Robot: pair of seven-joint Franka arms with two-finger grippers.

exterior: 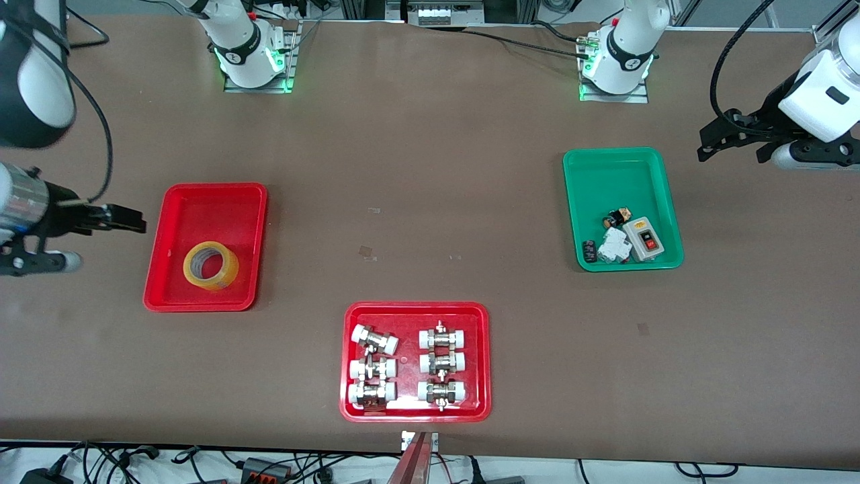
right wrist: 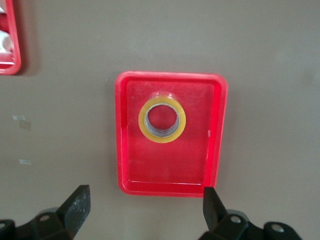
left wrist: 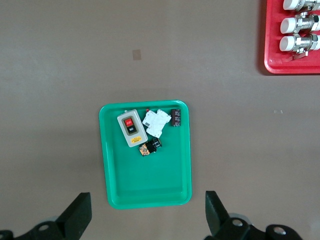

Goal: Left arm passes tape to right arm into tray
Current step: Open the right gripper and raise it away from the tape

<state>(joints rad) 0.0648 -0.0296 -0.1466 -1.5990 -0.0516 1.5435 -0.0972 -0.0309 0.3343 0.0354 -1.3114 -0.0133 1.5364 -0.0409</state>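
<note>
I read no legible brand or lettering anywhere; the nearest thing to a label is the grey switch box [left wrist: 131,128] in the green tray [exterior: 618,168], which shows a red patch and a black one whose marks I cannot make out. The tape [exterior: 210,266], a translucent yellow ring around a pale core, lies flat in the tray [exterior: 222,202], a glossy red rectangle with rounded corners and a raised rim, toward the right arm's end of the table. It sits in the half of the tray nearer the front camera (the rim does not touch it in the right wrist view). The right gripper [right wrist: 144,210] hangs above the table just beside that tray, its black fingers [right wrist: 76,202] spread wide and holding nothing. The left gripper [left wrist: 148,214] hangs by the green tray, fingers [left wrist: 214,210] likewise wide apart and empty. A second red tray [exterior: 481,349] holds metal fittings with white caps [exterior: 376,340].
</note>
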